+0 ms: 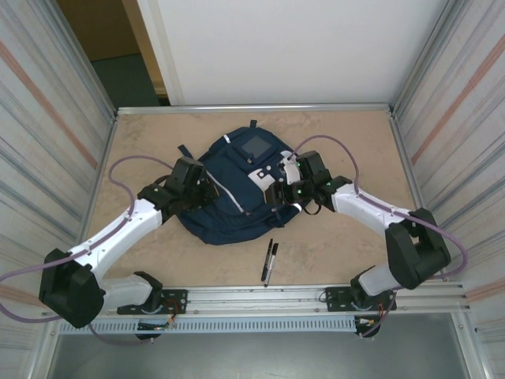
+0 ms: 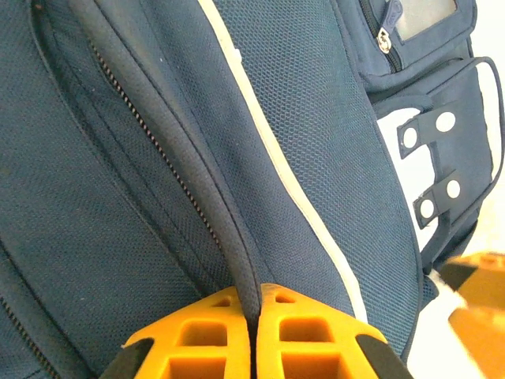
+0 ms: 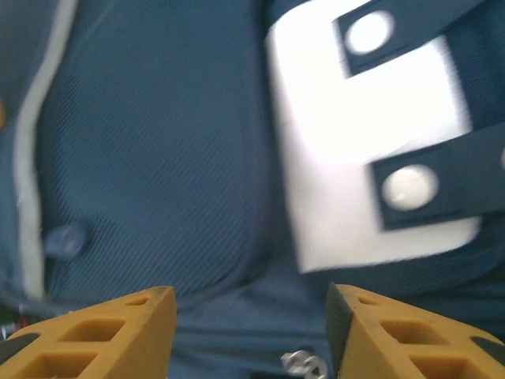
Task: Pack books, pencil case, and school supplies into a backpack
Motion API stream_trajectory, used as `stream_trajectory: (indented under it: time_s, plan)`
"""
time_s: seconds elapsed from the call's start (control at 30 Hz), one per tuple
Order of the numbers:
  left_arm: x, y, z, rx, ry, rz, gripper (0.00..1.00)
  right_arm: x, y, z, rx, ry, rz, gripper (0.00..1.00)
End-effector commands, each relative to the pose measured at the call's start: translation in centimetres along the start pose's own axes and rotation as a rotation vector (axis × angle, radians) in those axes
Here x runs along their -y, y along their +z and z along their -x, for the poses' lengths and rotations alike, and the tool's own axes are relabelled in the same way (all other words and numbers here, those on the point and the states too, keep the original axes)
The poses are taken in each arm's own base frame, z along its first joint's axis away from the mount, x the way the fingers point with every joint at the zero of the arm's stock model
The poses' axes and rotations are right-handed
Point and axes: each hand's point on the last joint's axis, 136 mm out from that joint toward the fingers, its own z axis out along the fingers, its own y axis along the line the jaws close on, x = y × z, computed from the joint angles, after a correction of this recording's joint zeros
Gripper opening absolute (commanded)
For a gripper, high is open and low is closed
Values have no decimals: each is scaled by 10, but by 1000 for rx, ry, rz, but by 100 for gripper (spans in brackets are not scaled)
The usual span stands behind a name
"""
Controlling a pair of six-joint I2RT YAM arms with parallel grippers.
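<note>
Left gripper point(image 2: 254, 306) has its orange fingers point(image 2: 197, 332) pressed together on a raised ridge of navy fabric beside a zip of the backpack point(image 2: 316, 118), which lies flat directly beneath both tools. Right gripper point(image 3: 252, 304) hangs with jaws spread and nothing between them, just above the front panel, with a white patch point(image 3: 347, 158) ahead of it and what looks like a small metal zip pull point(image 3: 302, 362) under its tips. The bag looks soft and limp, so it should bunch and drag rather than lift whole; the stitched zip ridge or the pull is the firmer hold. Two black pens point(image 1: 269, 260) lie on the table point(image 1: 339, 237) in front of the right gripper, clear of the bag. They look slim and light, and likely to roll.
</note>
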Motion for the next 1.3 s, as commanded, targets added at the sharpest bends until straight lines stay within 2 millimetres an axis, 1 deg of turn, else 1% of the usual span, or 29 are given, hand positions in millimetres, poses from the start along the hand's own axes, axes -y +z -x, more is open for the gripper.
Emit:
stream_trajectory:
  time_s: [0.0,0.07,0.13,0.27,0.3,0.37,0.4,0.53,0.6,0.7,0.77,0.83,0.9,1.03,1.1,1.27]
  plan:
    - [27,-10,4,-34,-40,-93,0,-46,1,-28,-46,-226,116,56]
    - [28,-10,1,-47,-48,-96,0,-54,6,-29,-47,-292,89,57]
    - [29,-8,1,-49,-55,-102,0,-52,9,-24,-34,-313,49,58]
    - [35,-9,0,-76,-46,-112,0,-37,17,-14,5,-338,-4,61]
    - [35,-9,0,-80,-50,-114,0,-31,20,-13,-4,-332,-25,64]
    - [37,-9,-1,-85,-57,-122,0,-27,23,-14,-15,-321,-45,72]
    - [39,-9,-1,-90,-55,-131,0,-25,25,-14,-7,-320,-58,73]
    - [42,-8,-4,-112,-58,-145,0,-35,32,-19,-31,-340,-4,69]
    - [43,-5,-5,-115,-72,-155,0,-42,32,-23,-48,-365,10,64]
    - [45,-1,-7,-135,-74,-160,0,-56,29,-26,-49,-374,66,53]
    - [44,0,-8,-134,-83,-159,0,-56,28,-25,-47,-358,58,51]
    - [40,1,-7,-113,-87,-160,0,-52,28,-24,-51,-341,34,42]
    - [36,2,-6,-98,-90,-148,0,-50,30,-28,-60,-337,33,36]
    - [28,5,-6,-79,-109,-126,0,-55,30,-27,-72,-333,48,22]
    - [25,8,-4,-65,-117,-118,0,-56,28,-26,-68,-326,35,20]
    - [11,14,-5,-43,-150,-73,0,-61,29,-33,-106,-317,53,7]
